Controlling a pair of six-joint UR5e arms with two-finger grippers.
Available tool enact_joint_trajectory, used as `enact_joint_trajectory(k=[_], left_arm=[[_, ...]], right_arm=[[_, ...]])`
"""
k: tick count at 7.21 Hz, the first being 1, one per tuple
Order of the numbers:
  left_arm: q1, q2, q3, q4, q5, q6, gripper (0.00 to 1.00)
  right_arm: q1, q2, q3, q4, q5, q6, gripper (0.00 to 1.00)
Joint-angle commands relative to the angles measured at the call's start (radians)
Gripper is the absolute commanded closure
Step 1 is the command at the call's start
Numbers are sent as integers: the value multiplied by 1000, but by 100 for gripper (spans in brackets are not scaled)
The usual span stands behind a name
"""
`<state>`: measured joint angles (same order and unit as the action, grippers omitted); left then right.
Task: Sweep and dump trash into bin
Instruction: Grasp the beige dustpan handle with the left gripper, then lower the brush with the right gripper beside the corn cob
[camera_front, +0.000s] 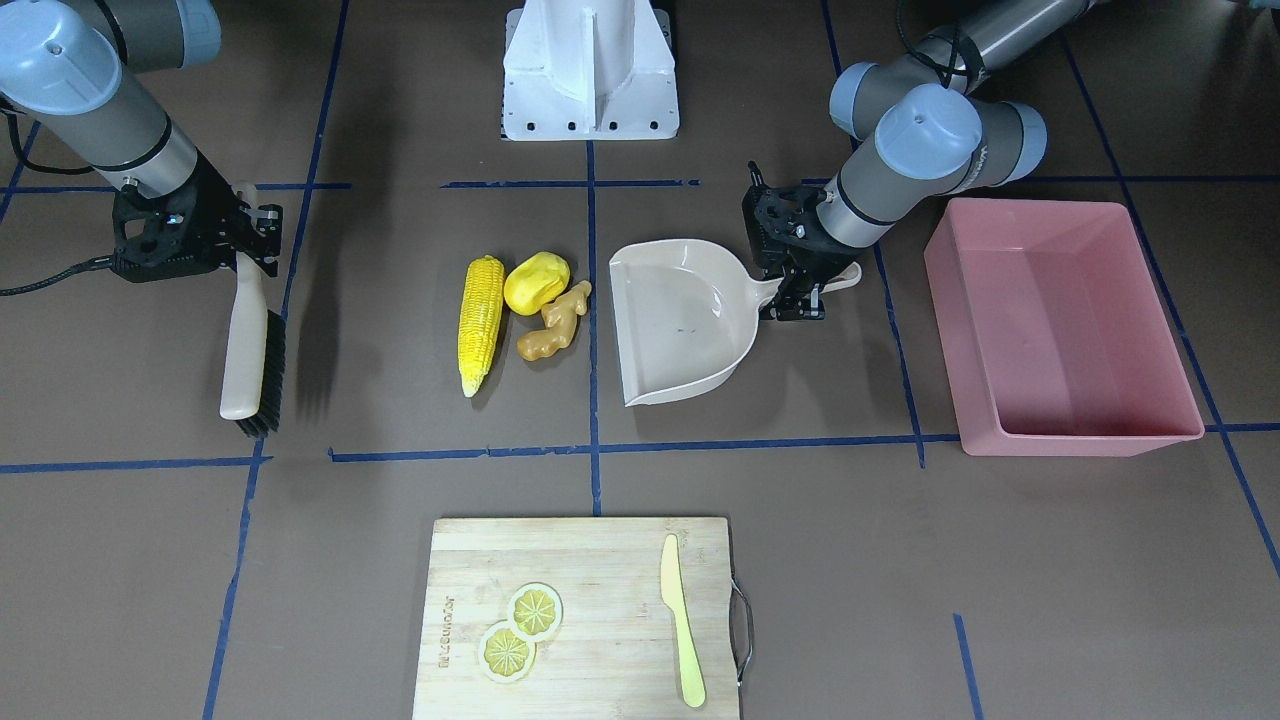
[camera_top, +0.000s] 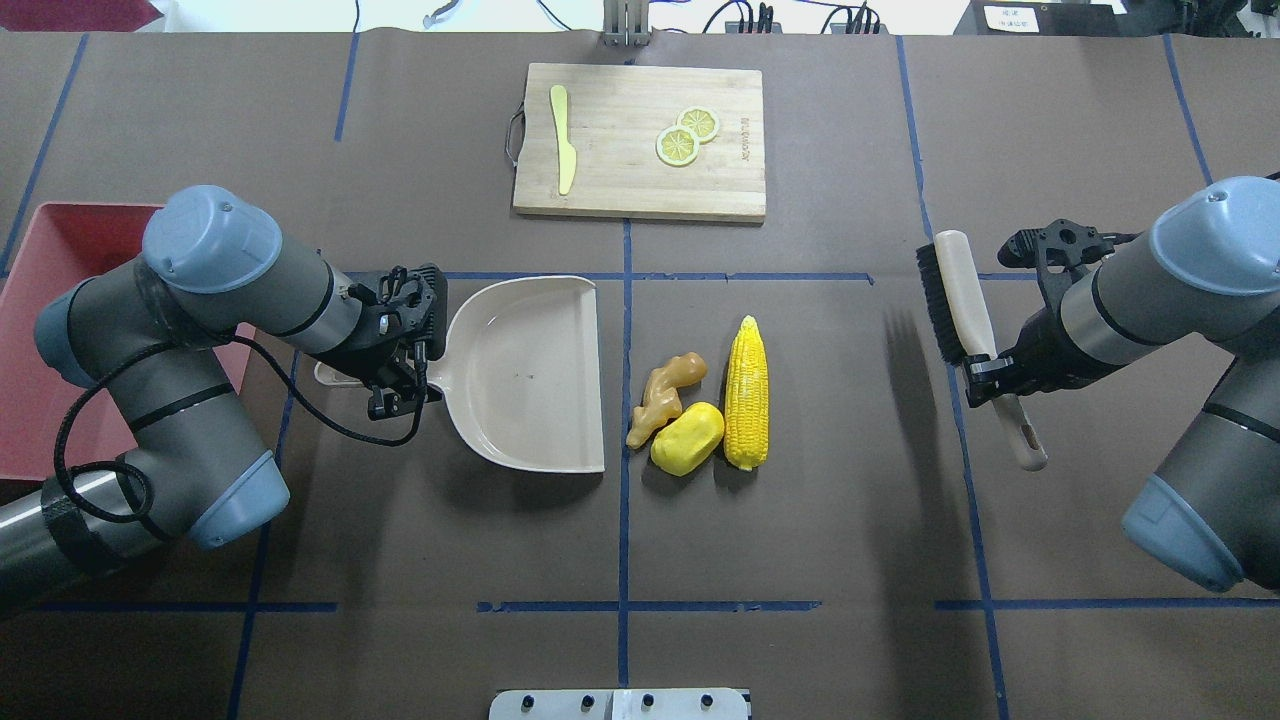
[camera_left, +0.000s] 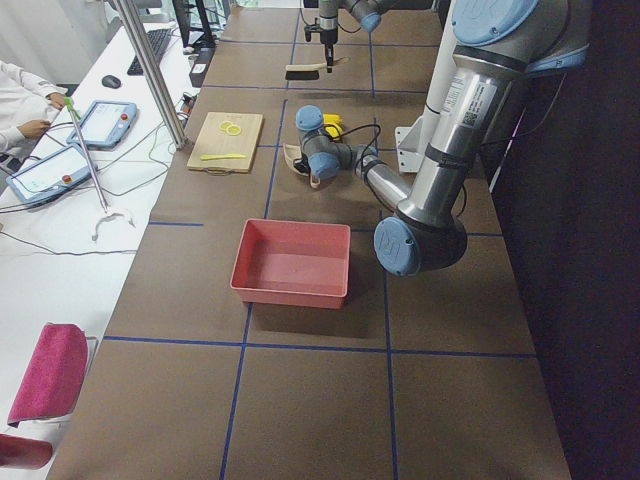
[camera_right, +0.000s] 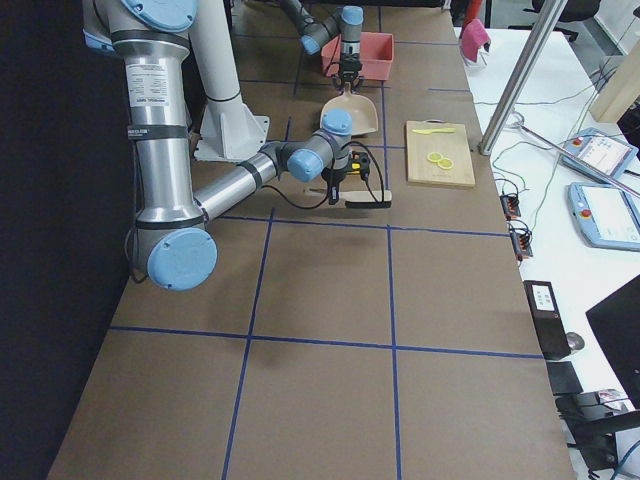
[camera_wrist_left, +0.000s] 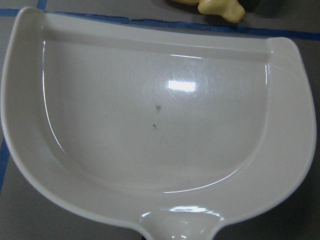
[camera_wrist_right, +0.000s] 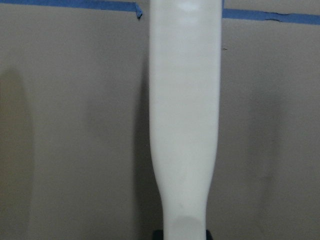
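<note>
The trash lies together mid-table: a yellow corn cob (camera_front: 481, 322) (camera_top: 747, 392), a rounded yellow lump (camera_front: 536, 282) (camera_top: 687, 438) and a tan ginger root (camera_front: 555, 322) (camera_top: 668, 388). A beige dustpan (camera_front: 680, 320) (camera_top: 525, 370) sits beside them with its open mouth facing them. My left gripper (camera_front: 800, 290) (camera_top: 405, 385) is shut on its handle. My right gripper (camera_front: 250, 240) (camera_top: 985, 370) is shut on the handle of a black-bristled brush (camera_front: 250, 350) (camera_top: 965, 310), held above the table on the corn's far side. The pink bin (camera_front: 1080, 437) (camera_top: 60, 230) stands behind the left arm.
A wooden cutting board (camera_front: 600, 620) (camera_top: 640, 140) with two lemon slices (camera_front: 520, 630) and a yellow-green knife (camera_front: 682, 620) lies at the table's far edge. The white robot base (camera_front: 590, 70) stands at the near edge. Blue tape lines cross the brown table.
</note>
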<state>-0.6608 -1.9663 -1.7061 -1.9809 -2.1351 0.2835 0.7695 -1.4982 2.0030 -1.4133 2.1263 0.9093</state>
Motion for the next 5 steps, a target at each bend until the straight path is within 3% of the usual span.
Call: enact_joint_trajectory(k=[1,5], left_arm=[[6,-14,-44,92,-5,0,100],[27,-34,-21,91,-2,0,100]], right_arm=[[-27,3,20,1,1,52,100],[-113,26,40,2,-17,140,100]])
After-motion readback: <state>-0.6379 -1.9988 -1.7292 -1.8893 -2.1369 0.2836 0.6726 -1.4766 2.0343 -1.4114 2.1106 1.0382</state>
